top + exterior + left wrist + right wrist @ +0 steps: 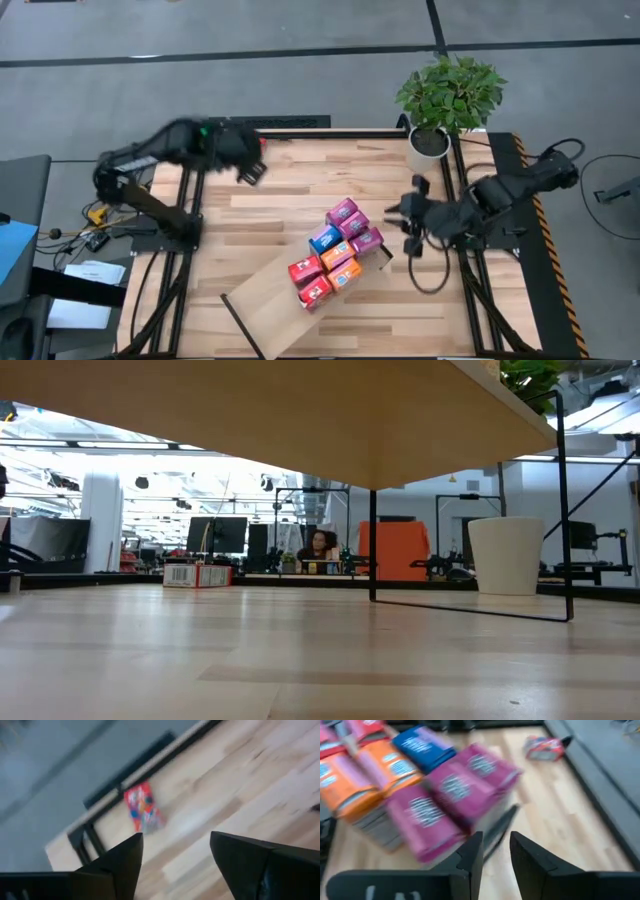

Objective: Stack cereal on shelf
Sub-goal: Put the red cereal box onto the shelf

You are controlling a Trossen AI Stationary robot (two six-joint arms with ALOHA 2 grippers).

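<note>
From above, the long pale wood shelf with thin black frame edges (285, 290) lies slantwise across the planked wooden desk (300, 180), running from about seven o'clock toward the centre. On its upper end sits a tight cluster of small printed cereal boxes (336, 253): magenta-pink ones at the one o'clock end, a blue one (325, 240) and orange ones in the middle, red ones at the seven o'clock end. The right gripper (405, 215) hovers just beside the cluster at its three o'clock side, apart from the boxes. The left gripper (250, 170) hangs over the desk toward eleven o'clock, well apart from the shelf, holding nothing. A white pot with a leafy green plant (430, 140) stands at the desk's one o'clock corner. At desk height, the shelf's underside (300, 410) fills the top, a black leg (373, 545) beneath it, the white pot at three o'clock, and a seated person (322, 545) far off in the room. The left wrist view shows two dark fingers (125, 865) spread wide with nothing between them, and a lone red box (142, 810) lying on the desk near its black edge. The right wrist view shows narrowly parted fingers (472, 857), empty, just short of the magenta boxes (455, 790), with the same lone red box (544, 747) far beyond.
</note>
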